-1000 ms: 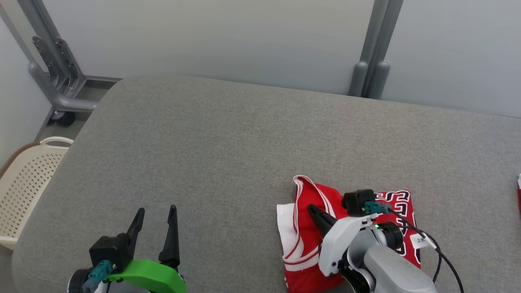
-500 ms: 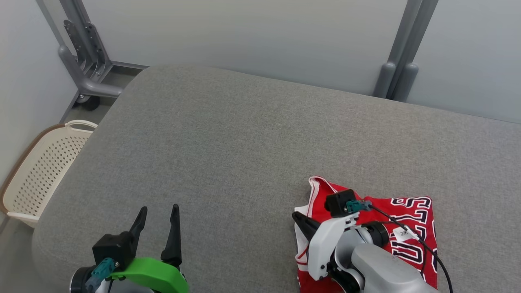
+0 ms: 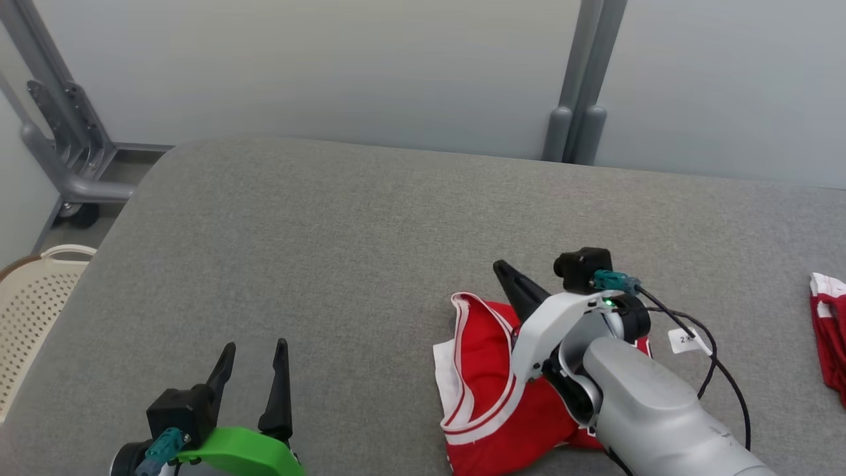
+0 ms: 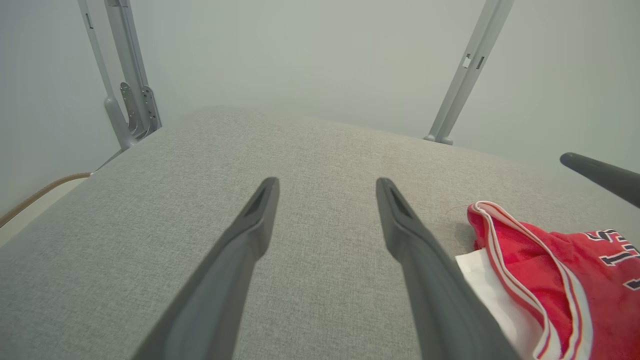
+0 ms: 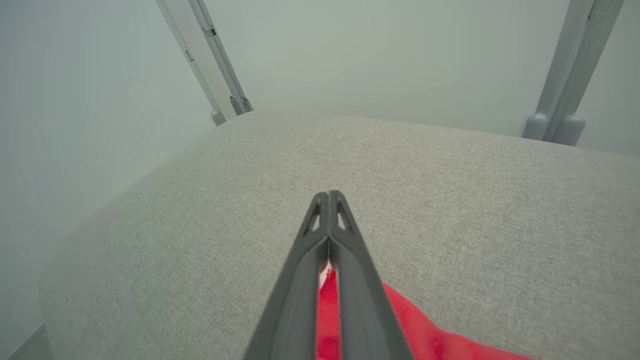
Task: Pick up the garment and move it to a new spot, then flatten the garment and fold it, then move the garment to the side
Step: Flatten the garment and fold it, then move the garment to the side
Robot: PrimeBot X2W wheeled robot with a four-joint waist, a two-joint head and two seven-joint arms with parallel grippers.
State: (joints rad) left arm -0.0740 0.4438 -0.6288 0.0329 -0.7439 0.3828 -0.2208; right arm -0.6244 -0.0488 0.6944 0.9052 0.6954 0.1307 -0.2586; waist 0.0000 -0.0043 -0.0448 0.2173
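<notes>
The red garment [image 3: 489, 390] with white trim lies bunched on the grey table [image 3: 344, 225], right of centre near the front. My right gripper [image 3: 505, 271] is shut and empty above the garment; its fingertips point up and away past the cloth's far edge. The right wrist view has red fabric [image 5: 425, 335] low behind the closed fingers [image 5: 345, 260]. At the lower left my left gripper [image 3: 254, 357] stands open above bare table with nothing in it. The left wrist view has the garment [image 4: 550, 270] to the right of the left gripper [image 4: 327, 192].
A second red and white cloth [image 3: 829, 330] lies at the table's right edge. A cream perforated basket [image 3: 26, 317] stands on the floor left of the table. Grey frame posts [image 3: 575, 99] and a wheeled stand [image 3: 59, 152] rise behind it.
The head camera has shifted. My right gripper has risen and reached farther from me, its tip now past the garment's far edge, and the cloth lies under it much as before. The left gripper holds still.
</notes>
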